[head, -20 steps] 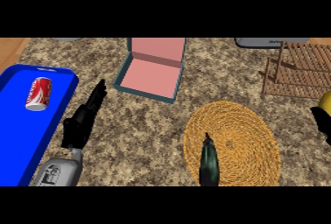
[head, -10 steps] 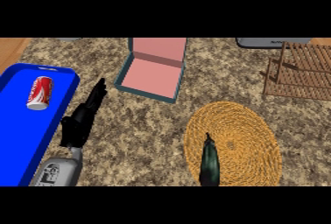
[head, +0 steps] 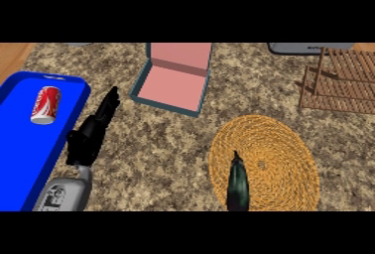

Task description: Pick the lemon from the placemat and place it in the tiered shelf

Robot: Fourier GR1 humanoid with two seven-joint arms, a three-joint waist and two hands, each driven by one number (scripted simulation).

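Speckled tabletop [head: 161, 149]. Woven placemat [head: 282, 149], lower right, dark green vegetable on it; lemon not visible anywhere. Wooden tiered shelf [head: 341, 82] at right edge. Open pink-lined box [head: 174, 79], top centre. Blue tray [head: 22, 149] along left edge, holding red can [head: 45, 104]. Left hand [head: 92, 131] beside tray, fingers straight. Right hand [head: 238, 181] out of view; fingers' state cannot be told.

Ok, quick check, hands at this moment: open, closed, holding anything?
Left hand: open, fingers straight, holding nothing, beside the blue tray.
Right hand: out of view; cannot tell.
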